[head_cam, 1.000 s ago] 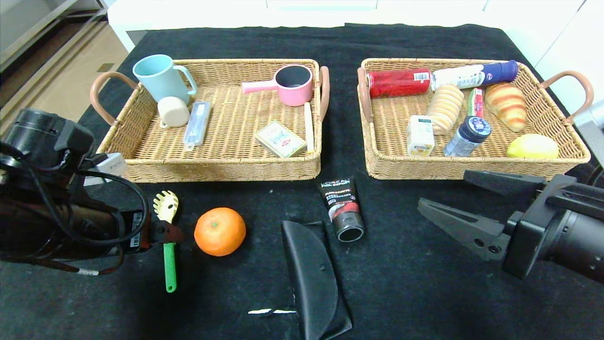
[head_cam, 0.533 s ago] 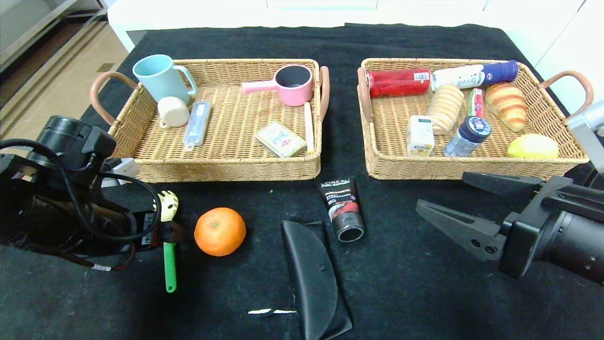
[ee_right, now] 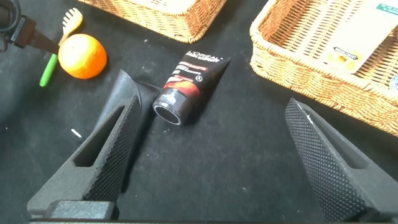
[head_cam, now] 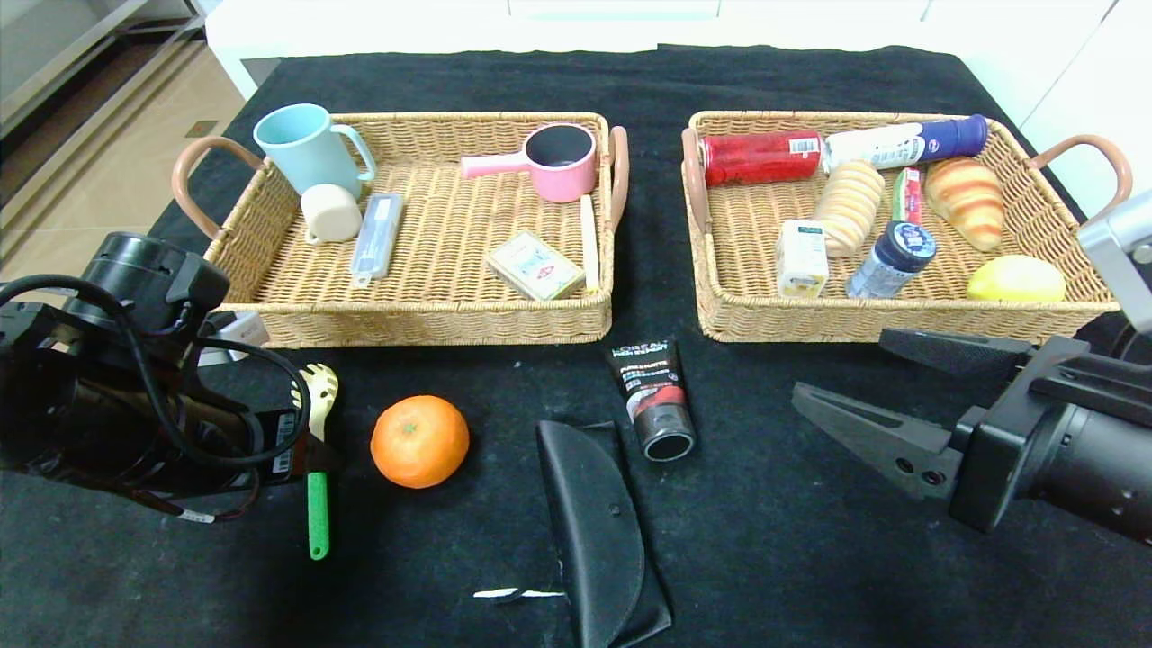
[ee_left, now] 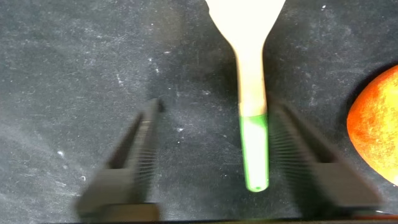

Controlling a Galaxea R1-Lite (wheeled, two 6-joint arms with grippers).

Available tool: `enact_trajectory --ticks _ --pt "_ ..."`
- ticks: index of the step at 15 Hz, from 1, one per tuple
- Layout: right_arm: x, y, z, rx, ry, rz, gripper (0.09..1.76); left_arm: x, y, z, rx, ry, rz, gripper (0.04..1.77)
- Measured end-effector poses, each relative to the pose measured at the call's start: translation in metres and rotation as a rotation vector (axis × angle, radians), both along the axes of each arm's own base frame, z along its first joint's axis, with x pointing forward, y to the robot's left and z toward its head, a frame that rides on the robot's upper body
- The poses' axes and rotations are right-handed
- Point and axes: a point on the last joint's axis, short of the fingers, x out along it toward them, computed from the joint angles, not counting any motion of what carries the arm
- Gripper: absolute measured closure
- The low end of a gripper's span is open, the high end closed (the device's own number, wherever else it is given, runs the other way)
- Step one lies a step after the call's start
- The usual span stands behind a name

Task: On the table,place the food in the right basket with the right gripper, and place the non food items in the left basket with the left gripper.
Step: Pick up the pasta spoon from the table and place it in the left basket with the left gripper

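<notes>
Green handle and yellow head: the fork [head_cam: 317, 459] lies on the table [head_cam: 810, 576] in front of the left basket [head_cam: 423, 319], its long axis running toward and away from us, head toward the basket. Our left gripper [ee_left: 211, 155] sits right over it, and from the left wrist the handle runs down the gap between the jaws, close beside one finger [ee_left: 305, 155] and well clear of the other. So the jaws straddle the shaft across its length, which is what a pinch needs. They stand part spread with a clear gap on only one side of the handle, one finger touching it. We judge the next step to be shutting on the handle, then lifting toward the left basket. The orange [head_cam: 419, 441] lies just beside the fork, on the side away from the arm, and could get nudged. Our right gripper [head_cam: 868, 387] hangs spread wide and empty in front of the right basket [head_cam: 900, 319], near the tube [head_cam: 655, 396].
</notes>
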Motion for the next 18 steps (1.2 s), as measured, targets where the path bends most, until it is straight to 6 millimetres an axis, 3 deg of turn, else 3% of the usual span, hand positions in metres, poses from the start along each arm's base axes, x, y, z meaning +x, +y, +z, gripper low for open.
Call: enact_trajectory --ticks 3,4,5,18 --pt "0.0001 0.0001 -0.0003 -0.002 0.000 0.000 0.15 0.0001 0.0005 -0.0004 0.001 0.002 0.002 1.00" --pt "-0.0001 0.0002 -0.0004 -0.004 -0.002 0.001 0.15 0.0001 0.0005 -0.0008 0.003 0.003 0.003 1.19" --pt "-0.0002 0.0001 -0.0003 -0.004 -0.003 0.001 0.15 0.0002 0.0005 -0.0012 0.004 0.004 0.003 1.62" --pt "0.0004 0.0003 -0.0027 -0.010 0.005 0.001 0.15 -0.0001 0.0027 -0.0033 0.000 0.013 0.009 1.58"
